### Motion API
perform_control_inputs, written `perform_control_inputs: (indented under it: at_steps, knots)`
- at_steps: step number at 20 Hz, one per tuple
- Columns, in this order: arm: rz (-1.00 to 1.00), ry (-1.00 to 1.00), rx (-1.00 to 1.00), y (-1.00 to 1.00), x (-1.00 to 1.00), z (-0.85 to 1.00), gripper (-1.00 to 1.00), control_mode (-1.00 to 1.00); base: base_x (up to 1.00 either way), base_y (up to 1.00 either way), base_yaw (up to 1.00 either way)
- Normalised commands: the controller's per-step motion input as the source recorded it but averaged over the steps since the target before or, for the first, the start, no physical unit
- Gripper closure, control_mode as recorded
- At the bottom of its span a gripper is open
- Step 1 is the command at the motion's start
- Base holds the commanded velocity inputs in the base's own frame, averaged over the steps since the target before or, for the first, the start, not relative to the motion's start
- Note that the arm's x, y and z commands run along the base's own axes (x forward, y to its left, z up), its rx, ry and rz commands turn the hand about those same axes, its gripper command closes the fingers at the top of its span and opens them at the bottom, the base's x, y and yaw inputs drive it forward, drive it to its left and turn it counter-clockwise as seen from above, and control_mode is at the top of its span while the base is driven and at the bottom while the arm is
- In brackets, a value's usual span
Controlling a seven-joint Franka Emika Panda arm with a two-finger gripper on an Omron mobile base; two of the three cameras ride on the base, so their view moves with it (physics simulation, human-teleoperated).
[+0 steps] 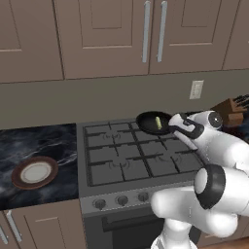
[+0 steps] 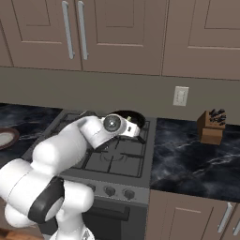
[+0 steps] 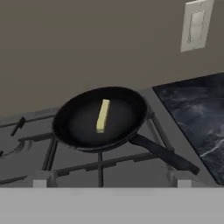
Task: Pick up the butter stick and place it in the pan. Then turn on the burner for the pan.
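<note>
We face a grey gas stove set in a dark marble bench. Just ahead of our pincer sits the round black frying pan on a rear burner. The small pale-yellow butter stick lies inside it. Our pincer is empty, jaws wide apart. Placing looks done; next we must reach back to the front knobs, below and behind the pincer.
</note>
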Motion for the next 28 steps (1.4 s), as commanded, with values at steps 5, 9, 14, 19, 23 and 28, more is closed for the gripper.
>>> perform_control_inputs:
  at_steps: [5, 9, 14, 19, 23, 28]
  knots:
    - [0.05, -0.24, 0.0, -0.03, -0.67, 0.03, -1.0, -1.0, 0.0, 0.0, 0.0]
    - [0.02, -0.2, 0.0, -0.13, -0.67, 0.0, -1.0, -1.0, 0.0, 0.0, 0.0]
    - [0.0, -0.15, 0.0, -0.15, -0.6, 0.0, -1.0, -1.0, 0.0, 0.0, 0.0]
    - [0.0, -0.13, 0.0, -0.01, -0.52, -0.03, -1.0, -1.0, 0.0, 0.0, 0.0]
    - [0.0, -0.09, 0.0, 0.0, -0.42, -0.23, -1.0, -1.0, 0.0, 0.0, 0.0]
    - [0.0, -0.12, 0.0, -0.01, -0.27, -0.46, -1.0, -1.0, 0.0, 0.0, 0.0]
